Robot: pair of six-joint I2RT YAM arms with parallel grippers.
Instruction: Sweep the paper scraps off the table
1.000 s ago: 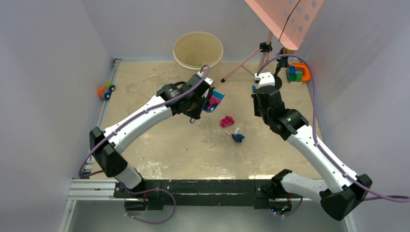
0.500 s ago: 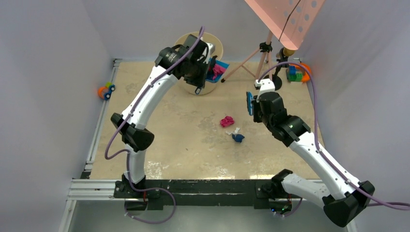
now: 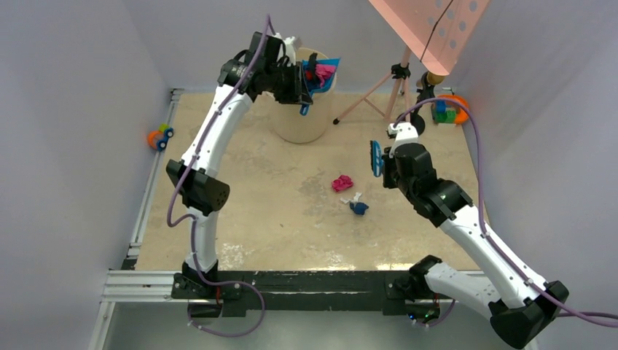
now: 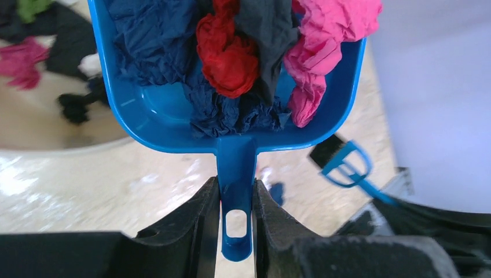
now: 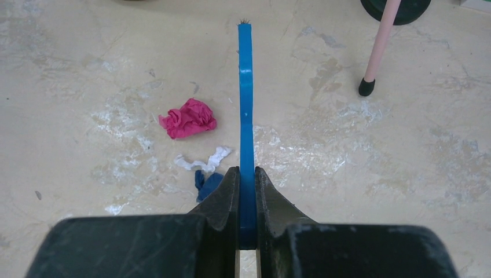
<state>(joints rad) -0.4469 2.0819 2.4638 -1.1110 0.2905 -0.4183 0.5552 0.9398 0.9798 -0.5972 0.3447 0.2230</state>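
Observation:
My left gripper [image 4: 235,200] is shut on the handle of a blue dustpan [image 4: 156,116], held over the beige bin [image 3: 300,120] at the back. The pan [image 3: 326,67] holds pink, red, dark blue and black paper scraps [image 4: 231,55]. More scraps lie inside the bin [image 4: 35,52]. My right gripper [image 5: 247,185] is shut on a blue brush [image 5: 246,116], seen edge-on; it hangs above the table [image 3: 255,211] right of centre [image 3: 376,157]. On the table lie a pink scrap [image 3: 342,182], a white scrap [image 5: 205,160] and a dark blue scrap [image 3: 358,208].
A pink tripod stand [image 3: 393,80] with a perforated pink board stands at the back right. Coloured toy blocks with an orange ring [image 3: 448,109] sit in the back right corner. An orange-blue toy car [image 3: 159,135] sits at the left edge.
My left arm has lifted the loaded dustpan from the table centre up and back, over the bin. My right gripper with the brush has drawn slightly nearer.

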